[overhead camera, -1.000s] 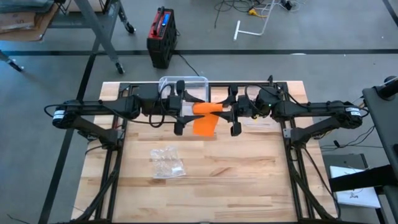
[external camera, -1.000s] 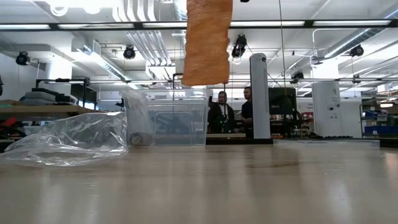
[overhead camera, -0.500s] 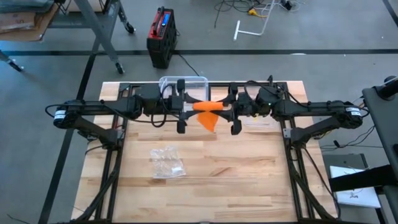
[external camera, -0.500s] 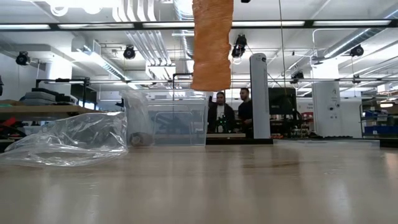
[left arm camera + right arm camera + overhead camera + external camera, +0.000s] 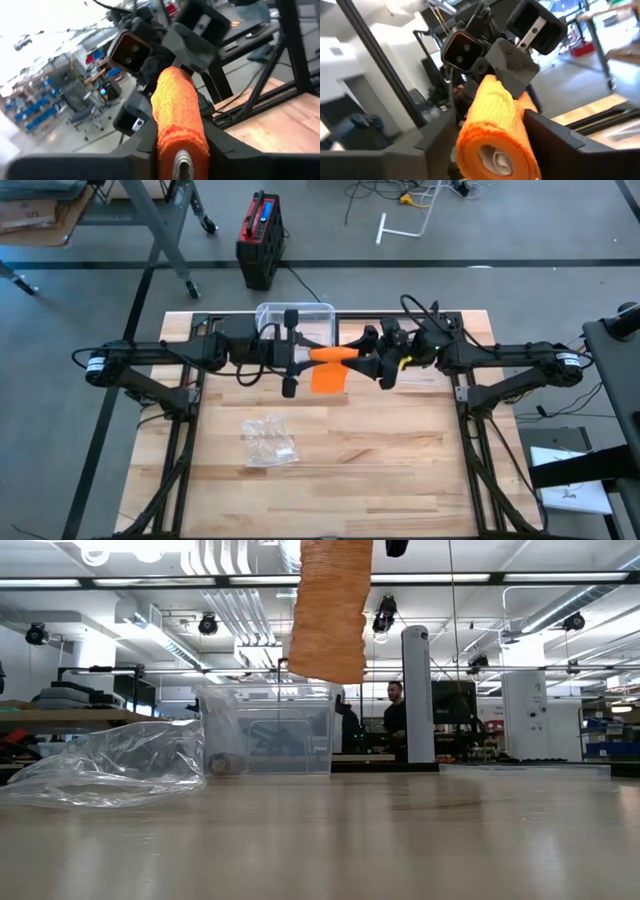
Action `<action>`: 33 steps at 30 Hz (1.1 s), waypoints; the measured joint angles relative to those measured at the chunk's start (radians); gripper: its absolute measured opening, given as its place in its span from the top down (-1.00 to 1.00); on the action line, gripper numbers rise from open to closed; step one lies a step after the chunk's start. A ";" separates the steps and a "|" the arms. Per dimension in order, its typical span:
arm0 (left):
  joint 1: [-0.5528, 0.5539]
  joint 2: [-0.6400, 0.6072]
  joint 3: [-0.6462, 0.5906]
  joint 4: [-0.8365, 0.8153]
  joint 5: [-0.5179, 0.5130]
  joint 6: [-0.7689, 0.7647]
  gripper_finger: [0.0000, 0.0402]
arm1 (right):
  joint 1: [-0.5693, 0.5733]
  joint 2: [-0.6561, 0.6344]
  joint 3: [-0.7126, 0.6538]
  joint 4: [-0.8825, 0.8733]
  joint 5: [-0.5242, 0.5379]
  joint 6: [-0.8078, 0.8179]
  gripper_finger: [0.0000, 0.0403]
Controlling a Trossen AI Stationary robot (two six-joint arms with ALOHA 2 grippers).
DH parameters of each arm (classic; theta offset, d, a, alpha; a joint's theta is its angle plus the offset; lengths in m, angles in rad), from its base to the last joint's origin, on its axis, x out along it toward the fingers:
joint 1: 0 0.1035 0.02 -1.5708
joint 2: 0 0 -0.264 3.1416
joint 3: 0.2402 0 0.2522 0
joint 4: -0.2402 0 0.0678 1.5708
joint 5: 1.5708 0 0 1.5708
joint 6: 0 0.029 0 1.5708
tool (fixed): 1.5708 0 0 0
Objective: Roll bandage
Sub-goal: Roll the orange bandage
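An orange bandage roll [image 5: 330, 353] is held level, high above the table's far middle, between my two grippers. Its loose tail [image 5: 328, 378] hangs down and shows in the low view as a hanging strip [image 5: 328, 610] clear of the table. My left gripper [image 5: 300, 355] comes from the left and is shut on the roll's left end [image 5: 180, 145]. My right gripper [image 5: 366, 357] comes from the right, tipped about its own axis. Its fingers stand open on either side of the roll's right end [image 5: 492, 145]. My left gripper pinches the roll's left end [image 5: 182, 135] between its two fingers [image 5: 142, 145]. The fingers come level from the table's left and lie along the roll. The roll is lifted clear and lies level, its tail hanging slack below. My right gripper: I cannot tell whether its fingers [image 5: 545, 140] touch the roll.
A clear plastic box [image 5: 295, 318] stands at the table's far edge, behind the grippers [image 5: 270, 740]. A crumpled clear plastic bag [image 5: 268, 442] lies left of the table's middle [image 5: 110, 765]. A person [image 5: 395, 720] stands in the room beyond.
My right gripper has rolled about its own axis while staying in place, so its fingers now stand slanted. The hanging tail has turned edge-on and then broadside again, staying clear of the table.
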 joint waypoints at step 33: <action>-0.007 0.003 0.001 0.003 -0.044 0.128 0.60 | 0.000 0.002 -0.002 -0.012 0.083 0.144 0.22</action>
